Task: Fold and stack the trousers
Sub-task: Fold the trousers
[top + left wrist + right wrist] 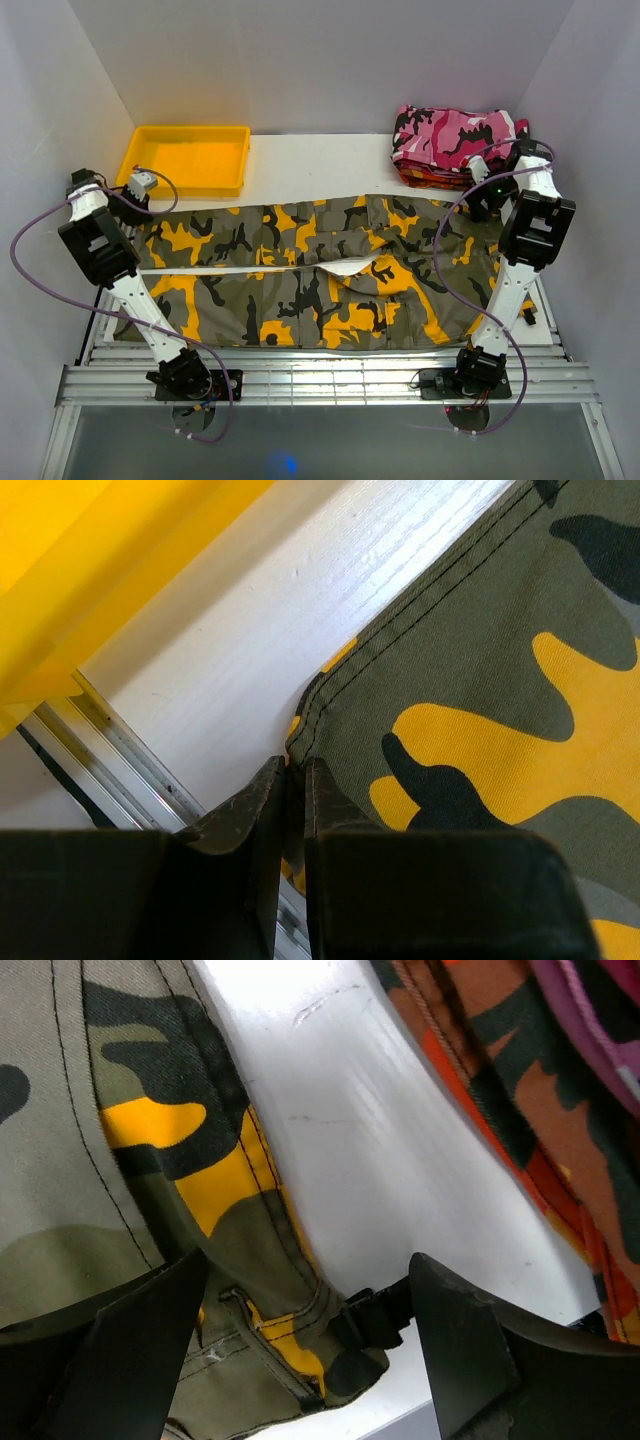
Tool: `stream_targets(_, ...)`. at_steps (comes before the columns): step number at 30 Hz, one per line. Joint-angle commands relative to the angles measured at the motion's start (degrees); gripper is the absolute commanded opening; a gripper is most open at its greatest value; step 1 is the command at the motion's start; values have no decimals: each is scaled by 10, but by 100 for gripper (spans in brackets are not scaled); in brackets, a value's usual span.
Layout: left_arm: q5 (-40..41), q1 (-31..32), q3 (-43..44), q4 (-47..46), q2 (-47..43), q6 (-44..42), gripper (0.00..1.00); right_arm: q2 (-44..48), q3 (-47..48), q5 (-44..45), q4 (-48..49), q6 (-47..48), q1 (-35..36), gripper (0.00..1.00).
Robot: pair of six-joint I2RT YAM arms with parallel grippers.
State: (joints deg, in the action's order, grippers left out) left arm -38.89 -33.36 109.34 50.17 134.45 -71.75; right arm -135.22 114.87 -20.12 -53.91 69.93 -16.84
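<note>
The camouflage trousers point(300, 275) lie spread across the table, legs to the left and waist to the right. My left gripper point(143, 186) sits at the far left corner of the upper leg hem, and in the left wrist view it point(292, 780) is shut on the trousers' hem corner point(315, 715). My right gripper point(480, 178) is at the far right waist corner. In the right wrist view it point(310, 1290) is open, its fingers either side of the trousers' waistband corner point(290, 1345) with a black buckle point(375, 1315).
A yellow tray point(188, 158) stands at the back left, close to my left gripper. A folded pink, white and black camouflage garment point(455, 135) lies on an orange-red garment point(520, 1110) at the back right, just behind my right gripper. A metal rail point(320, 375) runs along the near edge.
</note>
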Motion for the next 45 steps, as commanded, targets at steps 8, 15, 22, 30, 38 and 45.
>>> stream_targets(8, 13, 1, -41, 28, -15, 25, 0, -44, 26, 31, -17, 69, 5, 14)
stream_targets(15, -37, 2, 17, -50, -30, 157, 0, 30, 30, 26, 48, 30, 2, 8)
stream_targets(22, -83, -9, -75, -187, -122, 208, 0, 109, -15, -10, 118, -8, -12, 8)
stream_targets(30, -144, -48, -177, -253, -255, 189, 0, 243, -140, -69, 171, -2, -42, 8)
stream_targets(38, -208, -126, -311, -270, -379, 160, 0, 358, -279, -105, 203, 42, -78, 8)
stream_targets(45, -285, -240, -375, -192, -447, 80, 0, 442, -362, -158, 212, 68, -144, 8)
